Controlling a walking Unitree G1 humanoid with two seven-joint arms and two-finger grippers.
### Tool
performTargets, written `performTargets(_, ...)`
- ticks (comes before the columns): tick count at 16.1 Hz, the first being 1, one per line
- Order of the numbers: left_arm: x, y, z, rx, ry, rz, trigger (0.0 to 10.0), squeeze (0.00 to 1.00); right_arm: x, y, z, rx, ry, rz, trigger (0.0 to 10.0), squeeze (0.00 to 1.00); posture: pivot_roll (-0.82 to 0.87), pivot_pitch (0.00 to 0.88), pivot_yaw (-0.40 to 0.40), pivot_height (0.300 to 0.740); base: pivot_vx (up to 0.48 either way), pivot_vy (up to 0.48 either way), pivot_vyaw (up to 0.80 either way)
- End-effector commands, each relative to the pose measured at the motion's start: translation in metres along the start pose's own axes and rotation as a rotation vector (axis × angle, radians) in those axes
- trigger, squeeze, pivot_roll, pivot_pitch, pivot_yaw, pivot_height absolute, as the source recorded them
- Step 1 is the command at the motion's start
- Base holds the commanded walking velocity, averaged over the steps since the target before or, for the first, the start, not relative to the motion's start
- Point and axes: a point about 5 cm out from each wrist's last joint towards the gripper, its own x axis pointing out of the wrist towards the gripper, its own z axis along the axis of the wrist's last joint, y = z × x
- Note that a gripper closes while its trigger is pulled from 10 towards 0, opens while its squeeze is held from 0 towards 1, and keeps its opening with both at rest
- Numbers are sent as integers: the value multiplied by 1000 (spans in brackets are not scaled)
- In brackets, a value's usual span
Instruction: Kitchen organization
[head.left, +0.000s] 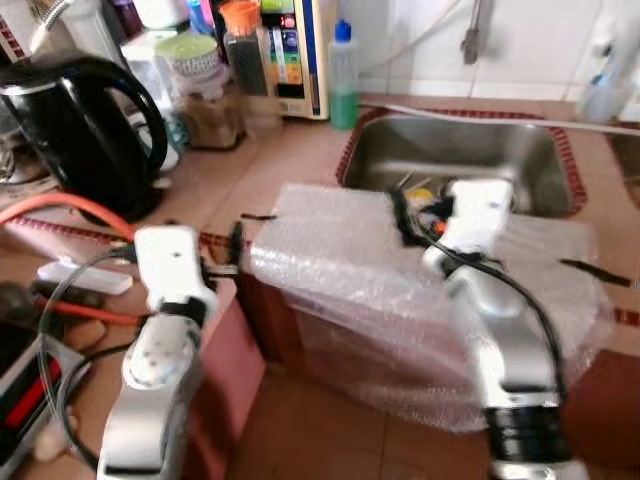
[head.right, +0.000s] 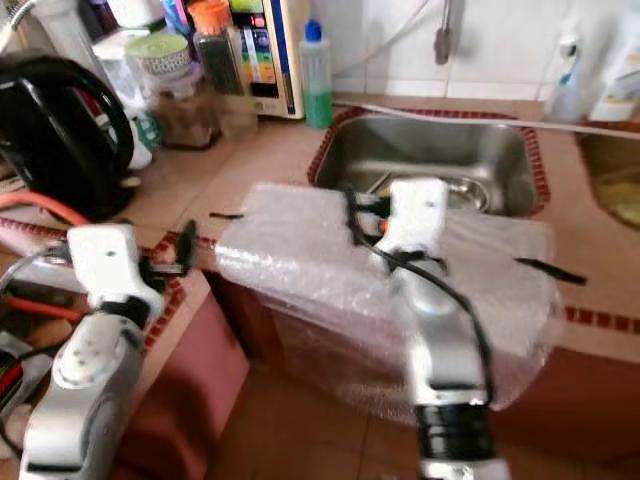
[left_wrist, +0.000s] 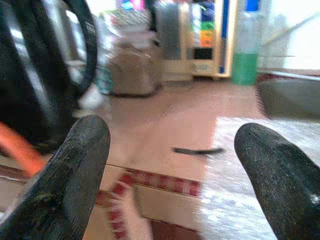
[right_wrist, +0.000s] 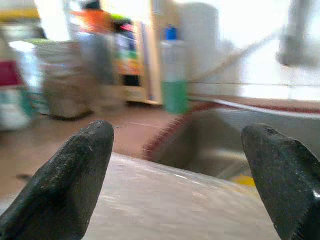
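1. A sheet of bubble wrap (head.left: 400, 290) drapes over the tiled counter (head.left: 290, 160) edge in front of the steel sink (head.left: 460, 150), hanging down and hiding the cabinet front beneath it.
2. The right gripper (right_wrist: 180, 170) hovers just above the wrap, fingers spread wide, pinching nothing.
3. The left gripper (left_wrist: 170, 170) sits at the wrap's left edge, its jaws likewise parted and empty.
4. Left of it stands a black kettle (head.left: 75, 125); its left side is cut off.
5. A bottle of green liquid (head.left: 343, 75) stands by the sink's back left corner.
6. The boxy appliance (head.left: 290, 55) beside the bottle carries coloured labels, probably buttons; blur makes any writing unreadable.
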Motion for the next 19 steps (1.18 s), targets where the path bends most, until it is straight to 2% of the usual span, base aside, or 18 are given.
performTargets(1, 0, 1, 1, 1, -8, 8, 10000, 0, 2, 1, 4, -11, -13, 12, 10000, 0, -183, 54, 123, 740, 0, 0, 0)
performTargets(6, 3, -4, 1, -11, -17, -1, 10000, 0, 1, -2, 5, -34, -15, 17, 10000, 0, -197, 49, 113, 740, 0, 0, 117)
performTargets(19, 5, -9, 7, 8, -63, -24, 10000, 0, 1, 0, 6, -46, -19, 34, 10000, 0, -199, 49, 108, 740, 0, 0, 800)
